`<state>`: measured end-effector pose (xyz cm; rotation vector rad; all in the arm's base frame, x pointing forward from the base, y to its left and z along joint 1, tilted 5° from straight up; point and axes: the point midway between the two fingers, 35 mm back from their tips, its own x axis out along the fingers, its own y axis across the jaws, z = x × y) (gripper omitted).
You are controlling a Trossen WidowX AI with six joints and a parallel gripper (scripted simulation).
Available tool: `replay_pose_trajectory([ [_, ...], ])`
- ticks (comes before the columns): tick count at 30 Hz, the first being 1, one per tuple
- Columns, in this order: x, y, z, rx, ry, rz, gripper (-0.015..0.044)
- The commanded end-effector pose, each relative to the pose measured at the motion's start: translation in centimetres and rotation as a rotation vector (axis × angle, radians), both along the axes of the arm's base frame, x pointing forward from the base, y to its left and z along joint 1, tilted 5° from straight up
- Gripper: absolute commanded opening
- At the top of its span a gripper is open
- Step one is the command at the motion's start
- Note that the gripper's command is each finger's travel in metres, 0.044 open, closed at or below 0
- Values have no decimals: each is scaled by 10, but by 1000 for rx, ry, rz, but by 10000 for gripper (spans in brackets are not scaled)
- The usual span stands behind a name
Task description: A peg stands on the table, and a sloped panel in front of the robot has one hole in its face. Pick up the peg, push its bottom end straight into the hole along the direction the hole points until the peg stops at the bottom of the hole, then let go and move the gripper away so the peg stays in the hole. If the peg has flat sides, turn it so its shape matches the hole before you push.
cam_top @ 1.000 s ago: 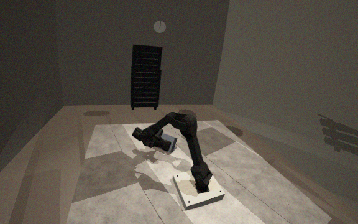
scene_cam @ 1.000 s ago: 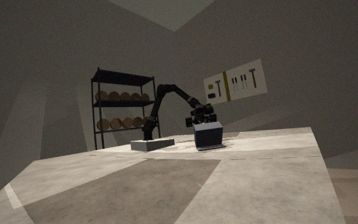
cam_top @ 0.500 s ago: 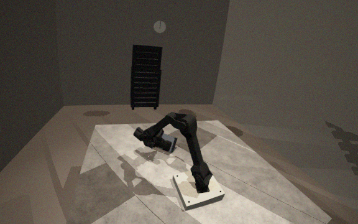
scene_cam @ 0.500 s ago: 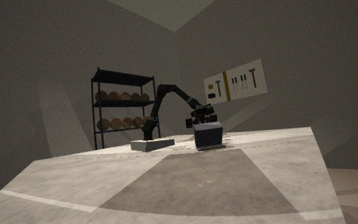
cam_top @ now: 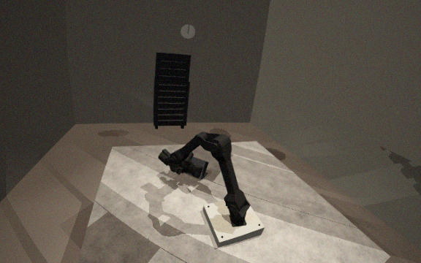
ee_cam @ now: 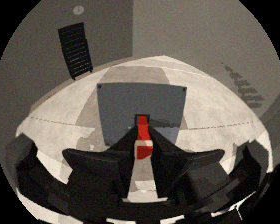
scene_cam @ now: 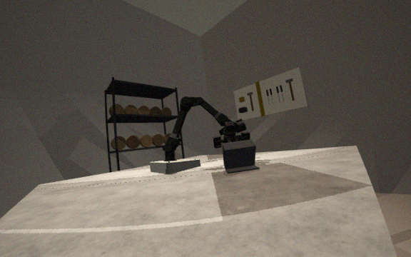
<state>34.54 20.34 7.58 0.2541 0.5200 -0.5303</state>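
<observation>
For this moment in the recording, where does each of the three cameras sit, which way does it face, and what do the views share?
Top: high behind the arm's base plate, facing the far wall with a dark cabinet; whole arm shows.
Exterior: low across the table, looking back at the sloped panel and a shelf rack; whole arm shows.
Wrist: on the gripper, looking along its jaws, shut on the red peg, toward the panel.
Shared: all three show the panel; top and wrist both show the cabinet.
</observation>
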Motion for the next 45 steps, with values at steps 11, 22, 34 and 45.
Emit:
replay_pose_trajectory([
  [11,6,-3,-5,-2,4,3,0],
  [22,6,-3,-4,-1,0,-1,0],
  [34,6,-3,-4,-1,0,-1,263],
  [45,-1,2,0,1,5,0,440],
])
